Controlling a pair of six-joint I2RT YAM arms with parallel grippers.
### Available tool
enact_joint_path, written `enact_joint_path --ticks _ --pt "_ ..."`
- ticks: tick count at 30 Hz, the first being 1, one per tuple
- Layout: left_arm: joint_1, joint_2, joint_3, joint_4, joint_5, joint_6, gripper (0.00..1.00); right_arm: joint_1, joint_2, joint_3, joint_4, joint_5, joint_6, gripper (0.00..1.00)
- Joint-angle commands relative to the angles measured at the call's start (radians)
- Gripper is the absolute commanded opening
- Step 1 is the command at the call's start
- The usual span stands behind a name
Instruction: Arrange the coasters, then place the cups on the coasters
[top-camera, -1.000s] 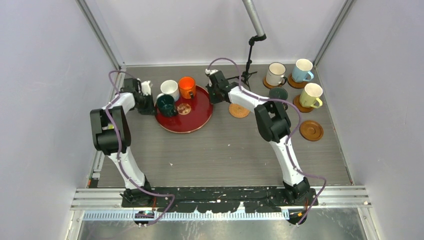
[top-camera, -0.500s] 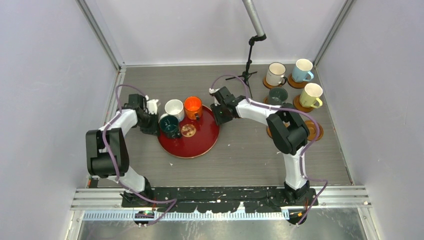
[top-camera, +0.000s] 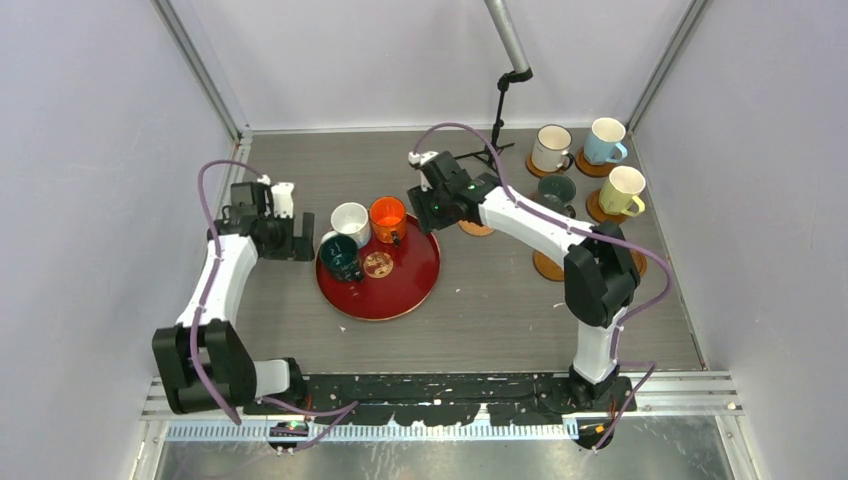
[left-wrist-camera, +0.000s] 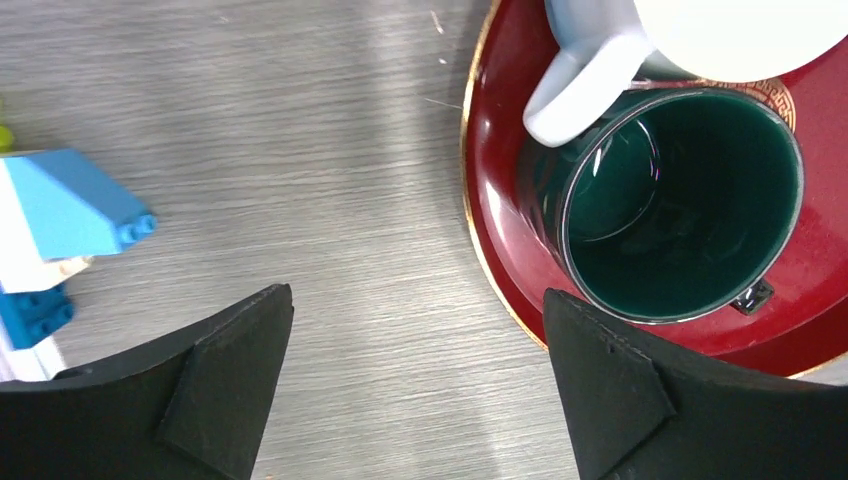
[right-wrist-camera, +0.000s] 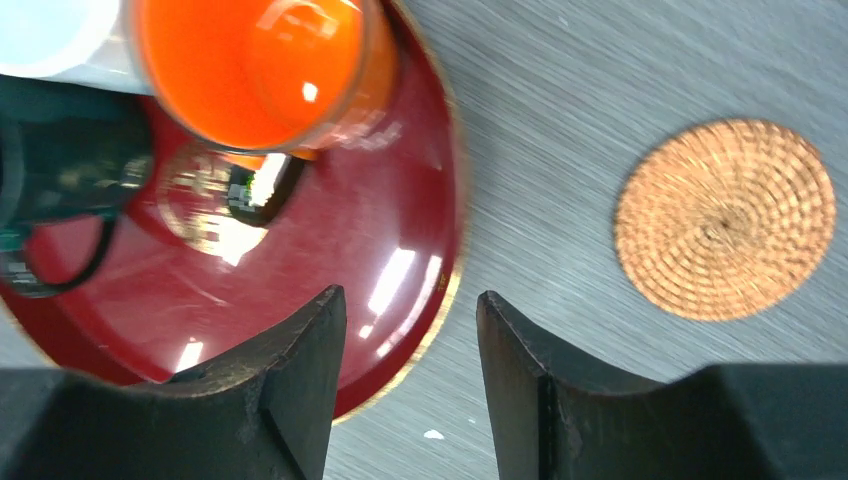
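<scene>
Top view first: the red tray (top-camera: 400, 303) is sat left of centre on the table (top-camera: 470, 320), and three cups are carried on it; the white cup (top-camera: 350, 219) and the orange cup (top-camera: 385, 214) at its far edge, the dark teal cup (top-camera: 340, 258) by the left rim. The left gripper (top-camera: 302, 247) is parked just beside the tray's left side; the right gripper (top-camera: 424, 207) is at its far right rim. Over on the right, the cream cup (top-camera: 551, 148), the light blue cup (top-camera: 605, 139) and the pale yellow cup (top-camera: 622, 190) are each set on one of the wood coasters (top-camera: 598, 213); the dark grey-green cup (top-camera: 556, 189) is tucked between them, and what's under it can't be made out. A woven coaster (top-camera: 477, 229) is half hidden by the right arm; a bare wood coaster (top-camera: 546, 266) is seen nearer the front.

Left wrist view: the left gripper is spread wide with nothing held; only table is seen between the fingers (left-wrist-camera: 225, 390); the tray's rim and the dark teal cup are found just ahead to the right, with the white cup's handle right against that cup; some blue toy bricks (left-wrist-camera: 75, 205) are spotted at the left edge.

Right wrist view: the right gripper is parted partway and nothing is clamped; the tray's gold-edged rim is seen in the gap, though whether it's touched can't be told; the orange cup is up top on the tray; the woven coaster is laid on the table to the right, apart from the tray.
</scene>
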Motion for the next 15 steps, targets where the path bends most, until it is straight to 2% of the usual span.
enact_joint_path --ticks 1,6,15 --pt "0.015 -0.102 0.049 0.000 -0.091 -0.075 1.00 0.090 0.037 0.128 -0.065 0.047 0.055 0.56" --pt "0.025 -0.172 0.067 0.020 -0.176 -0.121 1.00 0.163 0.128 0.219 -0.076 0.088 0.069 0.57" --pt "0.025 -0.219 0.077 0.023 -0.182 -0.165 1.00 0.194 0.281 0.369 -0.115 0.181 0.100 0.55"
